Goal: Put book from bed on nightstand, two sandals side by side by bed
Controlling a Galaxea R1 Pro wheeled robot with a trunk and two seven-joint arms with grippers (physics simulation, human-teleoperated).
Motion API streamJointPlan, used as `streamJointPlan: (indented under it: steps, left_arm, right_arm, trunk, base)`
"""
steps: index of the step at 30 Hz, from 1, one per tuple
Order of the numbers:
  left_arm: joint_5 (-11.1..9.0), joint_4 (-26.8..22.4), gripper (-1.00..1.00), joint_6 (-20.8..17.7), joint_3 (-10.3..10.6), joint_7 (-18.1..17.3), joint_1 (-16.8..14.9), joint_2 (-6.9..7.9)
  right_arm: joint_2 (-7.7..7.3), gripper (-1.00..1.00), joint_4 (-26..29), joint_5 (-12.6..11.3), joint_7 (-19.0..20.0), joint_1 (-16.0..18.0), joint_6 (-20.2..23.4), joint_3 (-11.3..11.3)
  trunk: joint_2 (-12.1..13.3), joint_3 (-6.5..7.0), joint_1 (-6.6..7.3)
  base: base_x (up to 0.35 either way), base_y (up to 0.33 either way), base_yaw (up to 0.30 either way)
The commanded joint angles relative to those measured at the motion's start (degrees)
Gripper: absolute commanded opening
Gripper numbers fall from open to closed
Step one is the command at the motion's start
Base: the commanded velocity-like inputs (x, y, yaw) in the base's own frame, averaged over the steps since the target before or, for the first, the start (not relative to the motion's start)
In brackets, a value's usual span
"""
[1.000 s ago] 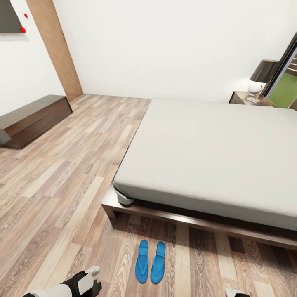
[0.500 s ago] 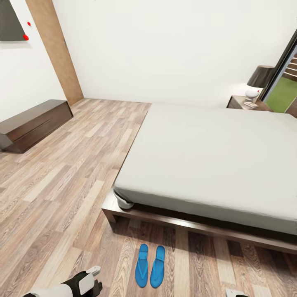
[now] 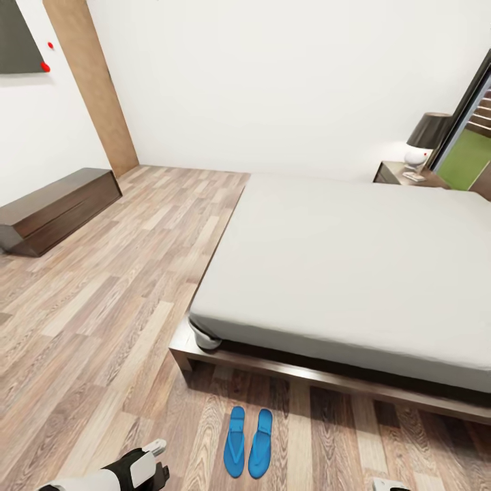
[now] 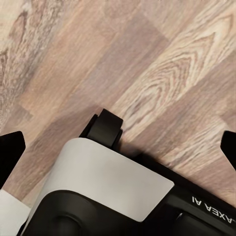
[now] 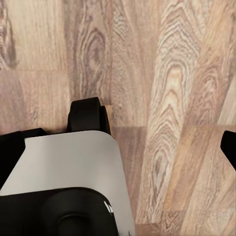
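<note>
From my head camera, the pair of bright blue flat flip-flop sandals (image 3: pixel 248 442) lies side by side on the light brown wood-plank floor (image 3: pixel 102 307) at about 6 o'clock, just off the foot of the large low bed with its dark wood frame and off-white mattress (image 3: pixel 341 266). That part looks done to me. The mattress is bare. On the dark nightstand (image 3: pixel 399 174) at 2 o'clock, beside the black-shaded lamp (image 3: pixel 428 136), lies a small flat thing that may be the book; it is too small to tell. My left gripper (image 3: pixel 151 464) sits at 7 o'clock, and I cannot tell how its fingers stand.

My left wrist camera adds only planks and my own base, with dark finger tips at both edges, apparently spread.

My right wrist camera shows much the same, fingers seemingly apart, nothing held.
</note>
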State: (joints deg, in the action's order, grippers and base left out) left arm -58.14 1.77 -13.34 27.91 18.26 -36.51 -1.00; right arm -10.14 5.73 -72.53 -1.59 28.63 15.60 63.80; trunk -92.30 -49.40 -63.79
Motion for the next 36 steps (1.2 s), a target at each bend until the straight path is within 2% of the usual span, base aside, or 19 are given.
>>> streamJointPlan:
  steps: [1, 14, 27, 36]
  left_arm:
    - [-0.40, 0.08, 1.00, -0.15, 0.48, 0.11, -0.06, -0.03]
    - [-0.40, 0.08, 1.00, 0.01, 0.48, 0.11, -0.06, 0.03]
    - [-0.40, 0.13, 1.00, 2.71, 0.48, 0.11, -0.06, -0.01]
    - [-0.40, 0.10, 1.00, 2.86, 0.48, 0.11, -0.06, -0.05]
  right_arm:
    - [-0.06, 1.00, 0.16, -0.33, -0.17, 0.02, 0.22, 0.36]
    - [-0.06, 1.00, 0.16, -0.33, -0.17, 0.02, 0.22, 0.36]
    - [-0.02, 1.00, 0.16, -0.33, -0.30, 0.02, 0.22, 0.29]
    - [0.02, 1.00, 0.16, -0.33, -0.34, -0.04, 0.16, 0.29]
  trunk:
    - [0.40, 0.15, 0.23]
    - [5.61, 2.48, 3.09]
    - [10.82, 4.82, 5.94]
    - [14.43, 6.43, 7.92]
  base:
    - [0.000, 0.000, 0.000]
    - [0.000, 0.000, 0.000]
    - [0.000, 0.000, 0.000]
    - [0.000, 0.000, 0.000]
